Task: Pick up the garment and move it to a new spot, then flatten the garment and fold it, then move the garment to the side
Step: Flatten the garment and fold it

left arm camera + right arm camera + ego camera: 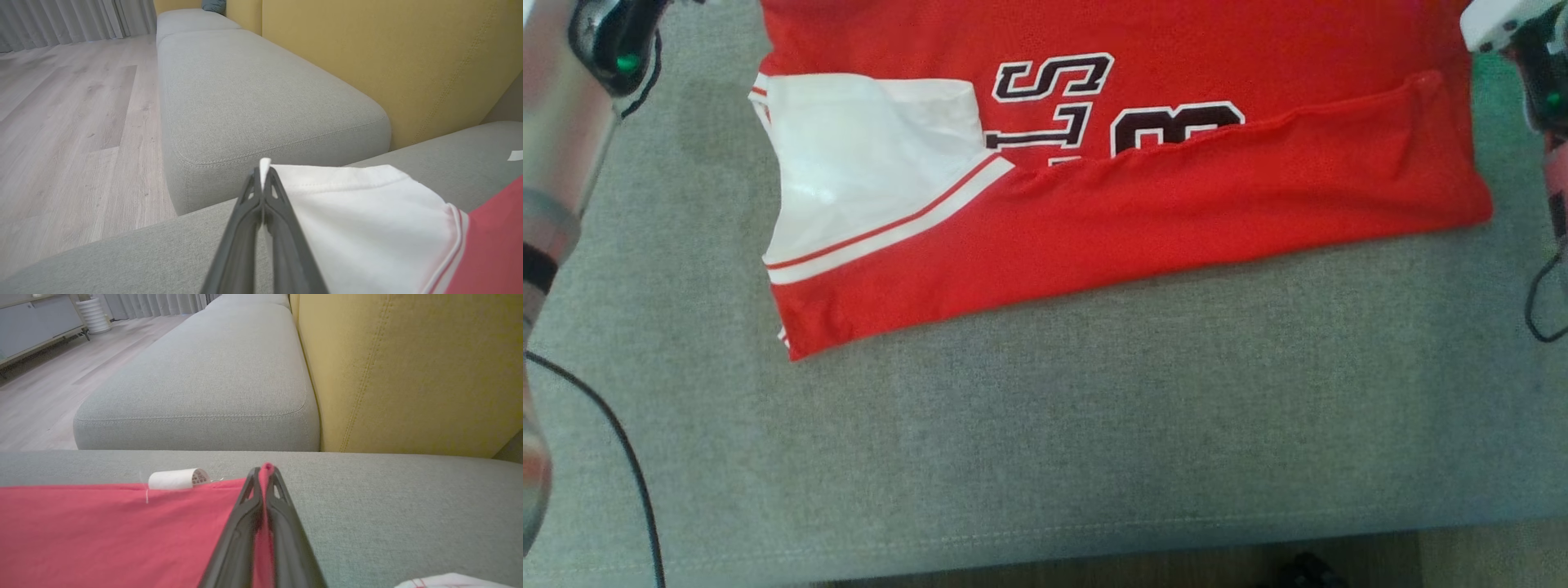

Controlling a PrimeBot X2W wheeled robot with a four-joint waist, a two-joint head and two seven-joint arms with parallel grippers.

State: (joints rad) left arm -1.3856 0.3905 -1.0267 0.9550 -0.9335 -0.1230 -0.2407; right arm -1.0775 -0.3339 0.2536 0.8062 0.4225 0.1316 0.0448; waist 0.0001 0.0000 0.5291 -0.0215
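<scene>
red jersey (1258,188) flat on the grey couch (1094,425), near part folded over. left claw (261,173) pinching tight the white corner (359,212), right claw (264,471) pinching tight a red edge. could slip out or bunch up if tugged unevenly, only a thin bit pinched. from the head, big dark number (1176,126); from the wrists, both pinches and a yellow cushion (388,61)

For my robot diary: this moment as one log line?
left end effector: shut on garment, white corner | right end effector: shut on red edge | on cushion
</scene>
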